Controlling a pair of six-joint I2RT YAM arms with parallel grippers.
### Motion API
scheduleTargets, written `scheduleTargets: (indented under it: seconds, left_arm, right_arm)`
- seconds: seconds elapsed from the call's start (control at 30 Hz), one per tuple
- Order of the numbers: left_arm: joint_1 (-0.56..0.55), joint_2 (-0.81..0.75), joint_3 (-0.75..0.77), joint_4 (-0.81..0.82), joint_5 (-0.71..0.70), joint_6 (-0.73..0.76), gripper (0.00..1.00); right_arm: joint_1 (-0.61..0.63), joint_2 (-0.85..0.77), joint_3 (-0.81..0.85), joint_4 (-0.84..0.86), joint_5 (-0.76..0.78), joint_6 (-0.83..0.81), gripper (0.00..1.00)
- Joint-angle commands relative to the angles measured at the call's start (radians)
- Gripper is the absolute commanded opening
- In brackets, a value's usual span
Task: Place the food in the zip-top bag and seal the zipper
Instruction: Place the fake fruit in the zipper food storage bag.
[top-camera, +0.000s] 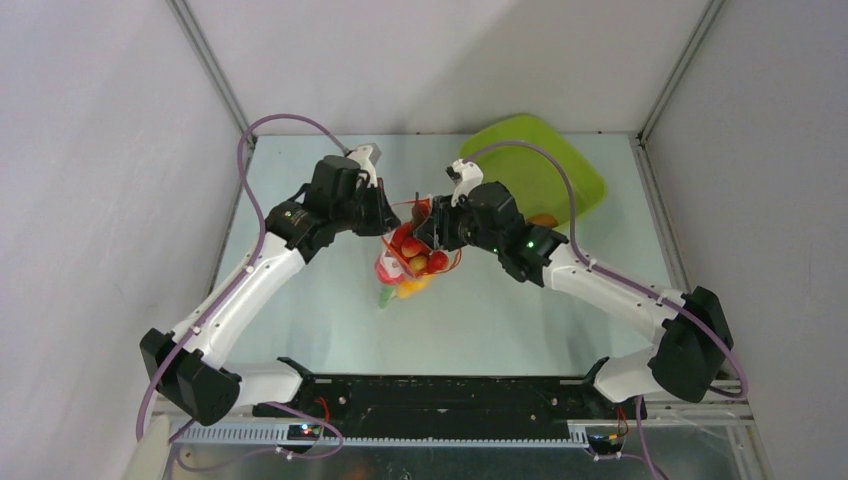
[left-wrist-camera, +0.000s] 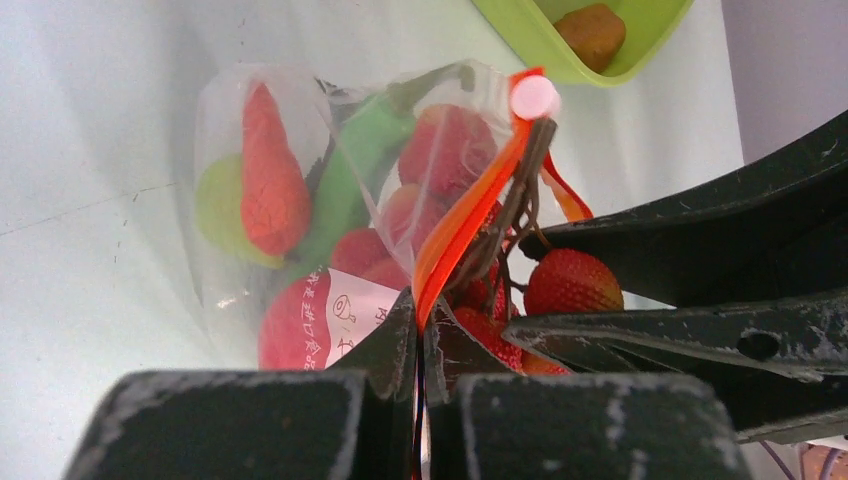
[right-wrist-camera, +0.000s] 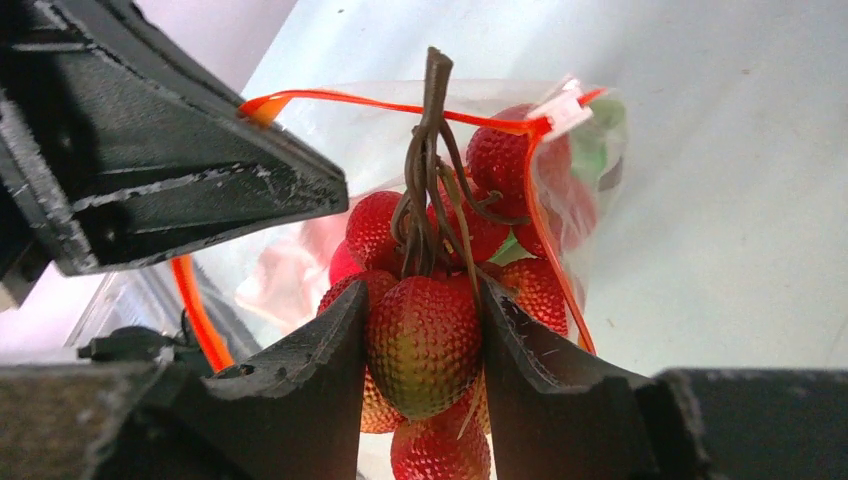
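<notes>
The zipper (left-wrist-camera: 460, 230) is pinched between the fingers of my left gripper (left-wrist-camera: 418, 315). The zip-top bag (left-wrist-camera: 230, 120) spreads ahead of those fingertips, with the slider tab (left-wrist-camera: 533, 97) at the strip's far end. In the bag, left of the zipper, lie a pear (left-wrist-camera: 218, 210), a carrot (left-wrist-camera: 270, 170) and a bean pod (left-wrist-camera: 345, 175). My right gripper (right-wrist-camera: 425, 300) has the red fruit bunch (right-wrist-camera: 425, 360) between its fingers, stem pointing ahead, ringed by the bag's mouth. Beyond the left fingertips, to the right, the tray (left-wrist-camera: 520, 40) holds a potato (left-wrist-camera: 592, 30).
</notes>
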Motion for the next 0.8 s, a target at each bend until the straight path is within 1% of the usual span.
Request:
scheduleTargets:
  seconds: [0.0,0.07,0.13,0.27,0.4,0.43,0.47,0.5,0.6,0.63,0.67,0.77]
  left_arm:
    - [0.001,-0.039,-0.008,0.053,0.057,-0.012,0.04]
    - [0.001,-0.04,-0.008,0.053,0.059,-0.012,0.04]
    - [-0.001,-0.041,-0.008,0.054,0.063,-0.014,0.05]
    - [0.0,-0.045,-0.009,0.059,0.072,-0.017,0.05]
    - [-0.001,-0.057,-0.01,0.061,0.067,-0.015,0.05]
    - [-0.002,-0.059,-0.011,0.062,0.066,-0.014,0.05]
    - [-0.001,-0.061,-0.011,0.062,0.062,-0.014,0.05]
    - [-0.003,-0.063,-0.012,0.062,0.059,-0.013,0.05]
    - [-0.002,-0.064,-0.011,0.058,0.05,-0.011,0.05]
    - [-0.001,-0.065,-0.01,0.058,0.049,-0.01,0.05]
    - [-0.001,-0.065,-0.011,0.057,0.047,-0.007,0.05]
    - [-0.001,-0.071,-0.009,0.058,0.047,0.003,0.05]
  right_arm:
    - [0.034,0.008,0.011,0.027,0.211,-0.013,0.0]
    - [0.053,0.018,0.011,0.036,0.224,-0.031,0.0]
    - [0.069,0.039,0.012,0.053,0.205,-0.044,0.0]
    - [0.09,0.132,0.012,0.071,0.179,-0.026,0.0]
    - [0.106,0.206,0.029,0.009,0.234,0.017,0.0]
    - [0.108,0.22,0.032,-0.003,0.239,0.025,0.01]
    - [0.108,0.223,0.039,-0.021,0.242,0.029,0.03]
    - [0.109,0.222,0.04,-0.027,0.242,0.034,0.08]
    - [0.11,0.195,0.043,-0.041,0.238,0.019,0.13]
    - [0.111,0.178,0.043,-0.043,0.237,0.012,0.18]
    - [0.112,0.168,0.042,-0.047,0.236,0.001,0.26]
    - [0.111,0.119,0.042,-0.056,0.189,-0.024,0.32]
